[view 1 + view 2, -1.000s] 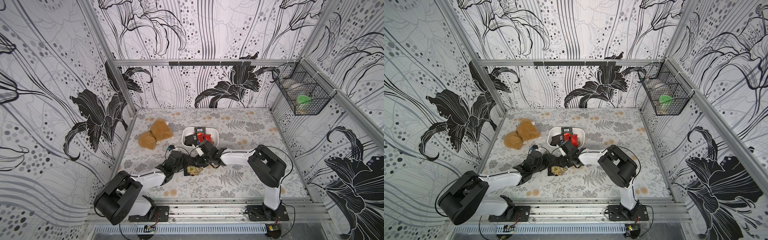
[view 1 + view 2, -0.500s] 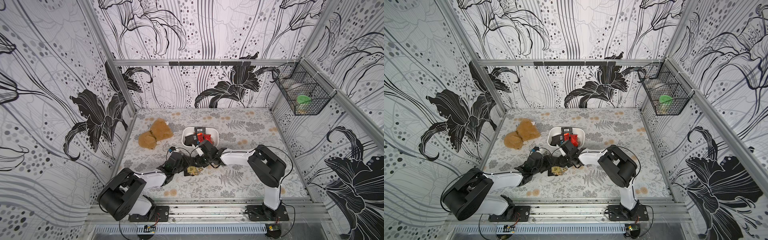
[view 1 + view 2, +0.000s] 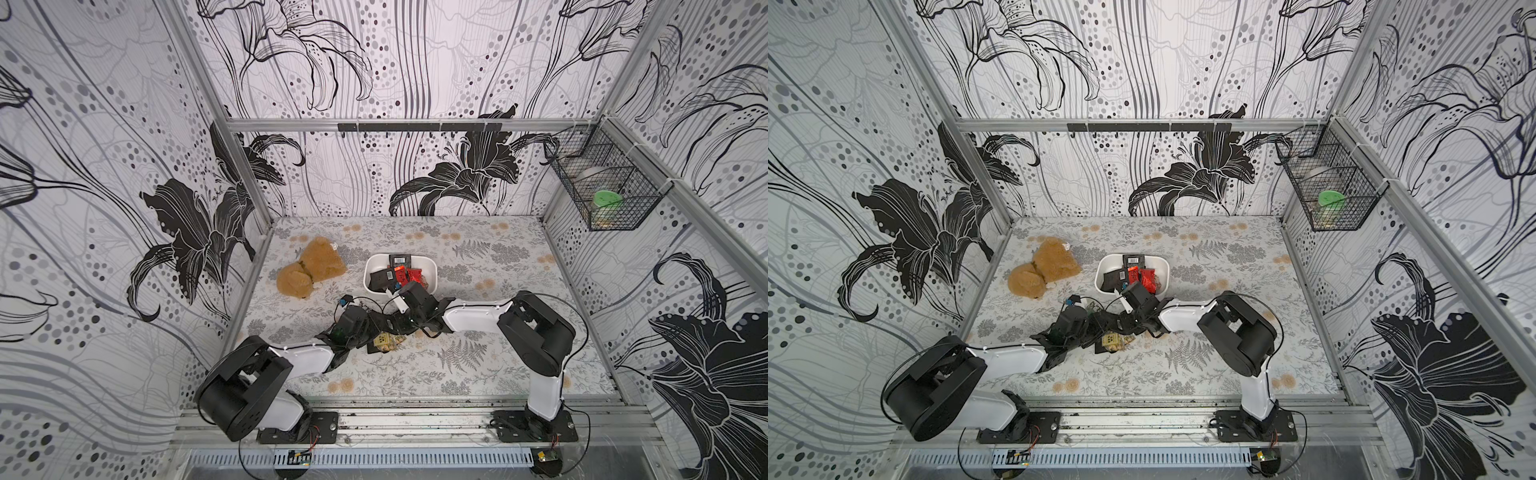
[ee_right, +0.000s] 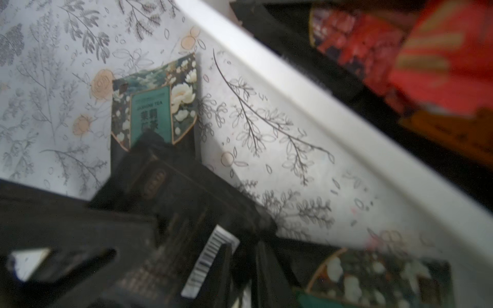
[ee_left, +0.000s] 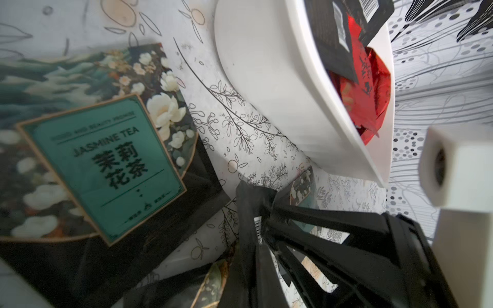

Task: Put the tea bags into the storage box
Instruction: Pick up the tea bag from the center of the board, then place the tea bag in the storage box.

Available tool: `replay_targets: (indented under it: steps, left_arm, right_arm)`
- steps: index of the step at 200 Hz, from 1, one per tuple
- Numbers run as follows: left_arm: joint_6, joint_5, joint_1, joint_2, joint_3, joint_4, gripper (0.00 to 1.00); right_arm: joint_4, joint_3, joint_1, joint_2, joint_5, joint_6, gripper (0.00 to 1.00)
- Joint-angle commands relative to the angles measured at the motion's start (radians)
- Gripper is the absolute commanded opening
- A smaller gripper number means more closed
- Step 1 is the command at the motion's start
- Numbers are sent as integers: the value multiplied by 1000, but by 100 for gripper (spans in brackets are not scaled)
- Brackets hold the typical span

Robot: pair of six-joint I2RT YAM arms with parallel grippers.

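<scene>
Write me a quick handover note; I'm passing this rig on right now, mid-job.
Tools: the left tool is shut, apparently pinching a black tea bag near the storage box. The right tool sits close beside it; it is slightly open.
Done: a few tea bags, black and red, lie in the box.
Left: several more lie on the table around the tools, including a jasmine tea bag and a yellow-labelled tea bag.
</scene>
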Motion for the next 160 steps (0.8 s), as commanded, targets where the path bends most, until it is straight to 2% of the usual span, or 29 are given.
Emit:
replay_targets:
  steps: [1,34,65,88,115,148,160]
  left_arm:
    - [41,-101,-3,-89,43,-116,0]
    - [106,-187,-5,-208,133,-283,0]
    - [173,-256,-5,-202,287,-358,0]
    - [222,-251,-5,-82,444,-374,0]
    - [252,-216,-5,111,631,-386,0]
    - [264,-206,-3,285,771,-399,0]
    - [262,-223,-3,314,792,-411,8]
  right_arm:
    - [77,-89,5,-122,88,14,27]
    - [172,-226,5,-293,256,47,36]
    - [164,-281,5,-371,415,90,39]
    - [181,-318,3,-415,484,101,43]
    - [195,-346,-11,-450,486,99,47]
    - [208,-356,-47,-452,414,115,47]
    - [219,-364,-55,-457,394,116,47]
